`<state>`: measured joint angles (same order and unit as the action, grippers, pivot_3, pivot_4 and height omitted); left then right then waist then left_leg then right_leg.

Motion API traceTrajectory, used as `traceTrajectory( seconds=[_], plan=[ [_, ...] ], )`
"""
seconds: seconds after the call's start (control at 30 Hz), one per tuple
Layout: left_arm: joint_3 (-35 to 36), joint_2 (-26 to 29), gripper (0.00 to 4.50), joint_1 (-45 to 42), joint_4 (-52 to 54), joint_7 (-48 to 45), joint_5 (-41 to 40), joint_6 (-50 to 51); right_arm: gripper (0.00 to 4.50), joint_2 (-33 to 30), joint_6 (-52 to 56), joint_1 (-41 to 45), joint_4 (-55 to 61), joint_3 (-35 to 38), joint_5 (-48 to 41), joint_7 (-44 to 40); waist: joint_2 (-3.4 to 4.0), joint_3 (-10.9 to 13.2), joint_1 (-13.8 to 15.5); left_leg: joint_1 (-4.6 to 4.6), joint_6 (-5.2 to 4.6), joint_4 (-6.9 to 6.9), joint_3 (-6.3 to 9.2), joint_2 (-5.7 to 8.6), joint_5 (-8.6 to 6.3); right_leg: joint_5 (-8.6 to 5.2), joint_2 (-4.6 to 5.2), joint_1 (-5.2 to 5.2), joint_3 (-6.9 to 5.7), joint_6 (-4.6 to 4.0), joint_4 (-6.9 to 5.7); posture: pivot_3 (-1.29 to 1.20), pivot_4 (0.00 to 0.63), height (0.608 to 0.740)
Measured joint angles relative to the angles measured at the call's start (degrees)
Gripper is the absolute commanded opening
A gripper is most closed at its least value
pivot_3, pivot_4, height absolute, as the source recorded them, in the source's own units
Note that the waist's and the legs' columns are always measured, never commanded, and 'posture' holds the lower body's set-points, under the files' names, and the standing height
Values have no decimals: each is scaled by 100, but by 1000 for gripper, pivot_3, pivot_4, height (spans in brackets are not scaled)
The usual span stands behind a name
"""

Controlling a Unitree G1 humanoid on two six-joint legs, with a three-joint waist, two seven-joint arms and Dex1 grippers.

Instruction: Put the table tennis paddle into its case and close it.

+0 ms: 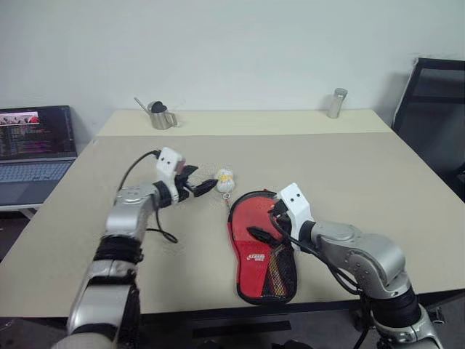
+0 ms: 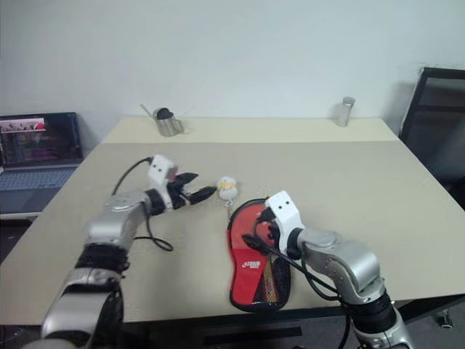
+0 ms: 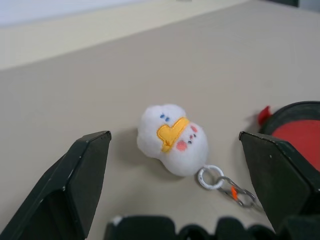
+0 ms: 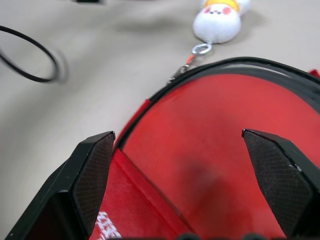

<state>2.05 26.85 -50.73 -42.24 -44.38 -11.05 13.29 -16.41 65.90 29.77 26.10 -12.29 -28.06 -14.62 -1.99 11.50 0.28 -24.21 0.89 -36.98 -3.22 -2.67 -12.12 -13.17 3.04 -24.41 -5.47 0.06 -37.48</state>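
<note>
Left end effector wide open beside charm, right end effector open, empty, over case

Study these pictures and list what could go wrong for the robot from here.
1. The left gripper is open short of the plush charm, not at the zip; closing there may only grip air.
2. The right gripper hovers open over the red face, so the unheld case could slide.
3. A loose black cable lies near the left arm and could snag.
</note>
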Motion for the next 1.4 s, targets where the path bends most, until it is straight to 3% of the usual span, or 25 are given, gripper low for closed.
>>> traceTrajectory(
  seconds=[0.13,0.33,1.0,1.13,1.4],
  plan=[
    [-58,-349,4500,-846,-1469,235,305,-163,4471,94,-108,-9,-121,-45,140,-11,-2,1,-17,-4,0,1,3,8,0,0,-6,-3,-10,0,1,0,150,740],
    [-64,-588,4500,-1470,-2778,640,699,-414,4471,226,-209,-12,-179,-89,273,-12,-3,1,-56,-4,0,4,1,6,0,0,-8,-7,-9,0,0,0,150,740],
    [288,-932,4500,-1558,-3289,1286,1081,-461,4471,476,-275,-227,-183,-83,554,63,-6,-1,-27,2,1,-5,-1,4,1,0,1,-7,-7,-1,-21,0,150,740],
    [398,-1085,3577,-1592,-3305,1372,1080,-446,4500,499,-275,-245,-183,-84,647,97,-8,-2,-21,2,1,-5,-2,4,1,0,4,-6,-8,0,-20,0,150,740],
    [572,-1354,674,-1621,-3308,1401,1061,-381,4500,512,-281,-291,-210,-85,733,108,-8,-2,-28,4,1,-5,-3,6,1,0,3,-7,-10,-1,-23,0,150,740]
  ],
)
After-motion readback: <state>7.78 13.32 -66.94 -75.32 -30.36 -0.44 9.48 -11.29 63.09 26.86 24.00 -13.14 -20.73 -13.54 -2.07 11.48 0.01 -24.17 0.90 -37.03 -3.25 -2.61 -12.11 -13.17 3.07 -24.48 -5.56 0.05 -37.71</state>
